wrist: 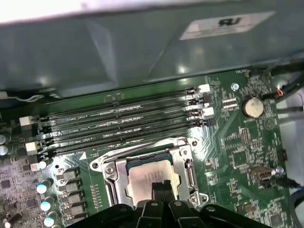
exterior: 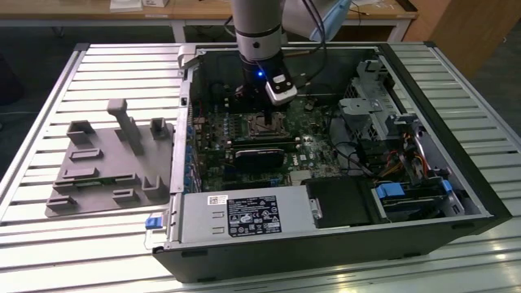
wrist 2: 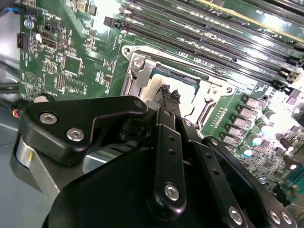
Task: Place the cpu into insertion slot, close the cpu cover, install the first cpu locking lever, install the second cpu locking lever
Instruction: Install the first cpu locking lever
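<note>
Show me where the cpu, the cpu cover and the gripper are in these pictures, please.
cpu (wrist: 151,175): first wrist view, on its pale metal top.
cpu cover (wrist: 181,151): first wrist view, on the frame's silver edge beside the cpu.
gripper (wrist 2: 169,97): second wrist view, midway between the black fingertips above the socket.

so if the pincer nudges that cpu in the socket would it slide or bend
The cpu is a flat square with a metal top, so it probably stays stiff rather than bending. It lies inside the cover frame, which likely stops it sliding far. The smooth top looks slippery to the pincer, poised right above it.
</note>
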`<state>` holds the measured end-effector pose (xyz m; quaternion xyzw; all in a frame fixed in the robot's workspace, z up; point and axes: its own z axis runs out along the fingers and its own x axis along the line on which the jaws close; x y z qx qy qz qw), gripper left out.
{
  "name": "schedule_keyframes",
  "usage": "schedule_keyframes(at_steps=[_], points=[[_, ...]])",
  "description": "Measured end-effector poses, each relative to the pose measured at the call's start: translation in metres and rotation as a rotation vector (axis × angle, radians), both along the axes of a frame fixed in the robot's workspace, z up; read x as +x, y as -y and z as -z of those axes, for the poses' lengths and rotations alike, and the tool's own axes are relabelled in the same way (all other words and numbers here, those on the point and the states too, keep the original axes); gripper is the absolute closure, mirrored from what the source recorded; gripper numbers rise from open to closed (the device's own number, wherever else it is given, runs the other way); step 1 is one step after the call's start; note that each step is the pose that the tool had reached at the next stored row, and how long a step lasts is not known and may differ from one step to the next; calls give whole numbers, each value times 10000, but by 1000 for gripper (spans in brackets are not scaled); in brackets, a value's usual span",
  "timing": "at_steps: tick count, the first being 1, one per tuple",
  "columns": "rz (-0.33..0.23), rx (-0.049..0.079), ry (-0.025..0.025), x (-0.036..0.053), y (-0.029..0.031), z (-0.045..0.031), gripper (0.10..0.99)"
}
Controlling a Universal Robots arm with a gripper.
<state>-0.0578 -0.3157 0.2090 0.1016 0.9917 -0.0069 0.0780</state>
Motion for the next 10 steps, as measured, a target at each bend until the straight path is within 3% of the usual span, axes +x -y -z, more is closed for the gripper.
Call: schedule_keyframes(at_steps=[4,10], points=[[-4,-1,-2,-2,2,-9,980],[-3,2,0,-2,1,-97,980]])
